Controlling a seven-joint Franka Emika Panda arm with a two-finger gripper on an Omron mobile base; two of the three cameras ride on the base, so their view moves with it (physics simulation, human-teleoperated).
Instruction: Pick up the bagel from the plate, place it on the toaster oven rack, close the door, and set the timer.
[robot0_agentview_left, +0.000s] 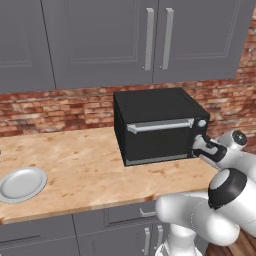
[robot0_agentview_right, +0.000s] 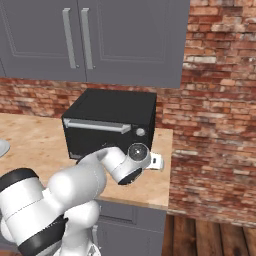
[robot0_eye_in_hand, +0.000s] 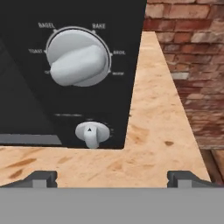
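Your gripper (robot0_eye_in_hand: 112, 178) had its two dark fingertips (robot0_eye_in_hand: 40, 178) set wide apart with nothing between them, hanging just in front of the lower right corner of the black toaster oven (robot0_agentview_left: 155, 125). In the hand view you faced its control panel: a large grey mode knob (robot0_eye_in_hand: 78, 59) ringed by the words bagel, bake, broil, warm and toast, and a small grey timer knob (robot0_eye_in_hand: 91, 134) below it near the bottom edge. The oven door (robot0_agentview_left: 156, 140) was shut, its silver bar handle (robot0_agentview_left: 159, 125) running across the top. The oven sat on a pale wooden counter (robot0_agentview_left: 85, 170) against a red brick wall (robot0_agentview_right: 215, 125), under grey cabinets (robot0_agentview_left: 110, 40). The plate (robot0_agentview_left: 21, 184) lay well apart, far to the left on the counter, and its surface looked bare. You could not see the bagel or the rack behind the closed door.
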